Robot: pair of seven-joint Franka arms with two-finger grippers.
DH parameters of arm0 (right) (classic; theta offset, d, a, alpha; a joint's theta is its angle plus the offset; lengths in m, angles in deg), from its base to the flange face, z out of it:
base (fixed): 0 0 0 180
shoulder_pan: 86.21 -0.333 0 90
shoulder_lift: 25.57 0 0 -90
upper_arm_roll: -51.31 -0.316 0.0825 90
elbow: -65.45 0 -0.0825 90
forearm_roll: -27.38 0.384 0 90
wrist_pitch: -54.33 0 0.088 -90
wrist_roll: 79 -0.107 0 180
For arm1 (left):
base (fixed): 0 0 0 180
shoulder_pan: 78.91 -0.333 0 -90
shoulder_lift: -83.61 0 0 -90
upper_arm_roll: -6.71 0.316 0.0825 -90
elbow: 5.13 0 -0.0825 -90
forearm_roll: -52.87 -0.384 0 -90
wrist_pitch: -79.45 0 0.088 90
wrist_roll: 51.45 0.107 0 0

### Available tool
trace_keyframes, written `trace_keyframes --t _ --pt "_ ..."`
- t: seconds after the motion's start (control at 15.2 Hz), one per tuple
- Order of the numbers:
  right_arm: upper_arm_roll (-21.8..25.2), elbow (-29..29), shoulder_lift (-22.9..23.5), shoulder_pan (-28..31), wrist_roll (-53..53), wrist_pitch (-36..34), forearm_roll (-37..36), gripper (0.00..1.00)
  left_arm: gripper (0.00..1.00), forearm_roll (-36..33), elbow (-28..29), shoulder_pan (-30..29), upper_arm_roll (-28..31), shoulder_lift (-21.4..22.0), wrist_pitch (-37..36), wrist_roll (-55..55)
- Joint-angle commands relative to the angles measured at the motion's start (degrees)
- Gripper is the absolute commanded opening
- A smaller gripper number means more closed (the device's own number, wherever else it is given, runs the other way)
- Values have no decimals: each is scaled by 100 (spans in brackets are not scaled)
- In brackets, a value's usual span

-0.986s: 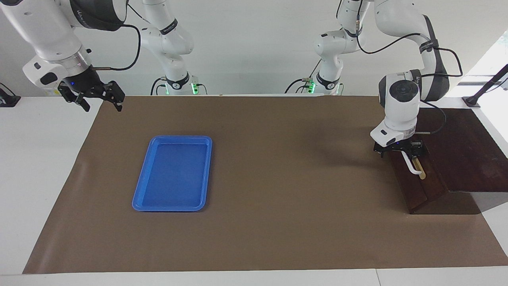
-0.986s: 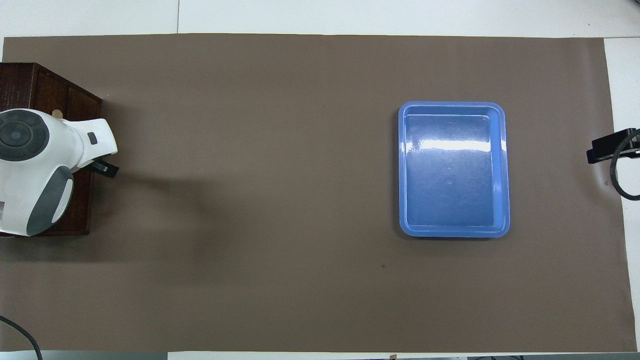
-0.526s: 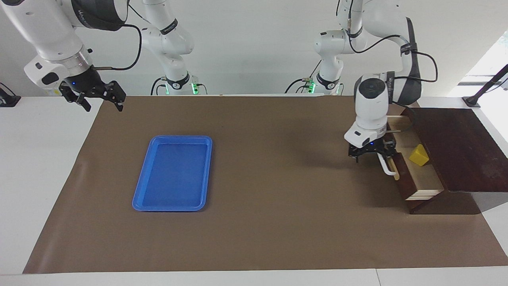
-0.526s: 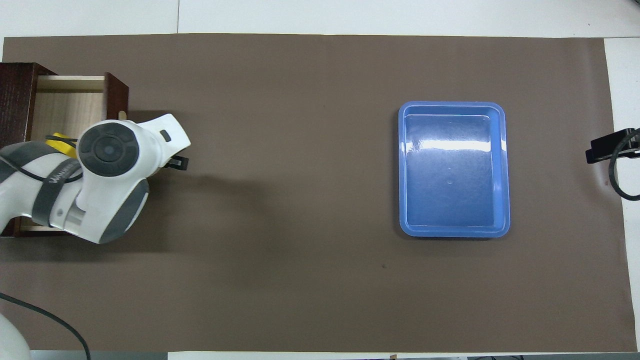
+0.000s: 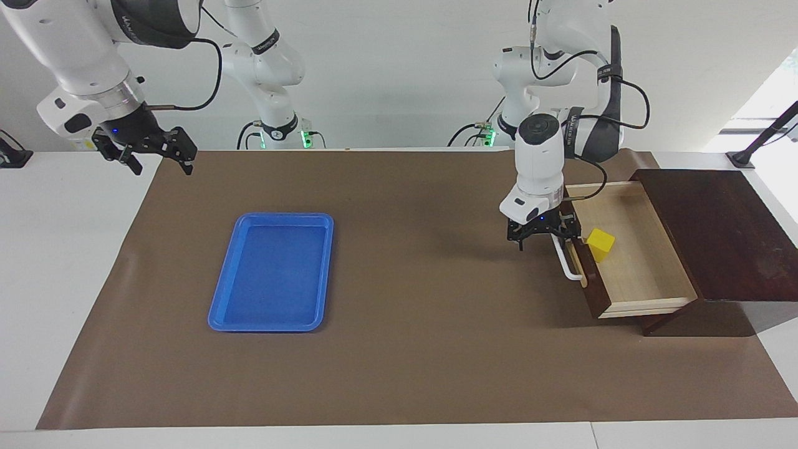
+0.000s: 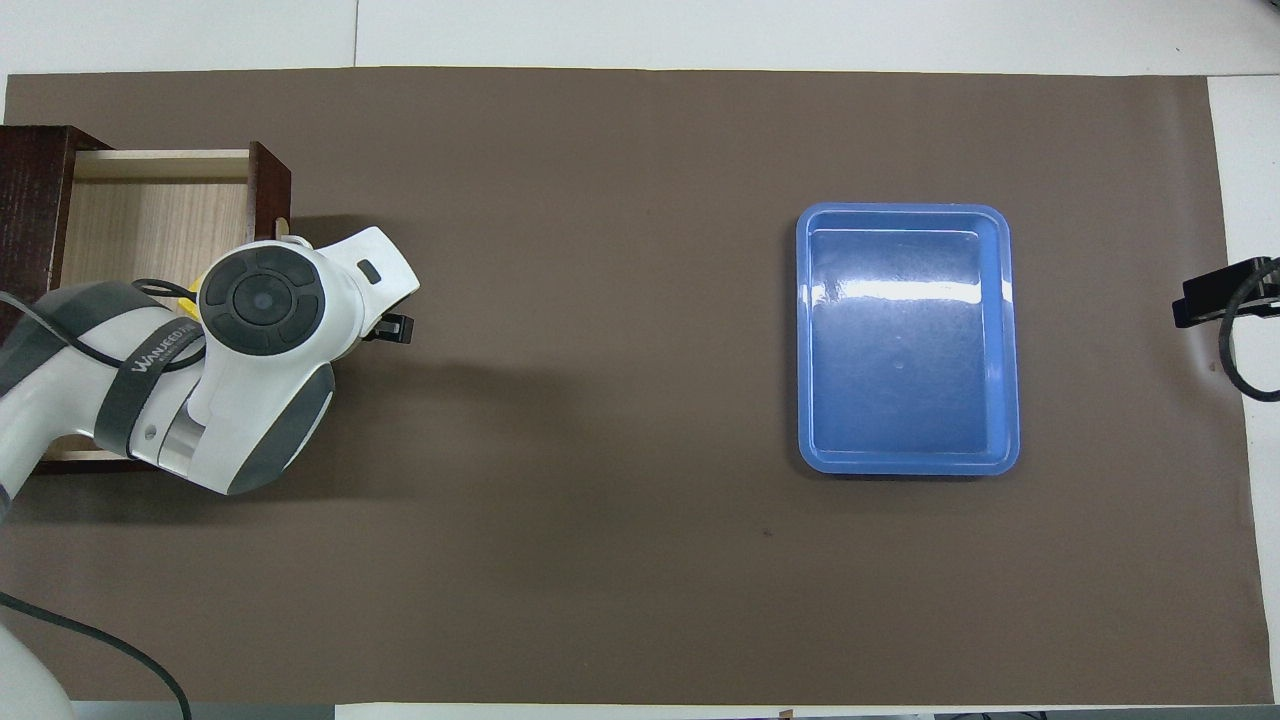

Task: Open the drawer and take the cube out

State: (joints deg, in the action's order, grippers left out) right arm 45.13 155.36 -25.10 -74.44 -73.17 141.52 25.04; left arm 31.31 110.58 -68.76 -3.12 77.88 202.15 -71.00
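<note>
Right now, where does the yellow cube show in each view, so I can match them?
Facing view: the cube sits in the open drawer, just inside its front, beside the left gripper.
Overhead view: only a yellow sliver shows past the left arm.
Shared landmark: the blue tray.

My two white Franka arms, dark grey at the joints.
Black cables loop along each; I see black heads, green base lights, grey wrist lettering.
</note>
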Motion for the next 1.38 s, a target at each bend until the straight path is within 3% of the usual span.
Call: trace_keyframes --t 0.0,0.07,0.2,0.33,0.46,0.66,0.79,1.25,1.31 --pt "-59 88 -82 79 -65 17 24 100 100 676 -1693 -12 69 -489 -1366 -32" --pt "-59 88 -82 62 -65 17 24 100 100 949 -2127 -187 86 -569 -1641 -41" --pt "-59 88 -82 53 -73 17 24 100 100 1320 -2351 -827 87 -509 -1671 -76" --pt "-59 88 -82 53 -74 8 32 100 100 1461 -2272 -1434 86 -456 -1495 -312" --pt "-68 97 -82 53 -65 -1 32 100 100 1462 -1748 -1813 78 -272 -954 -908" --pt "-68 97 -82 44 -56 -18 32 100 100 1462 -579 -1806 87 176 85 -2216" --pt "-68 97 -82 35 -30 -44 32 100 100 1453 -418 -1797 78 169 210 -2982" --pt "-68 97 -91 18 41 -62 32 100 100 1453 -75 -1674 78 248 175 -3055" --pt "-68 97 -91 18 41 -62 32 100 80 1462 -75 -1674 69 239 167 -3064"
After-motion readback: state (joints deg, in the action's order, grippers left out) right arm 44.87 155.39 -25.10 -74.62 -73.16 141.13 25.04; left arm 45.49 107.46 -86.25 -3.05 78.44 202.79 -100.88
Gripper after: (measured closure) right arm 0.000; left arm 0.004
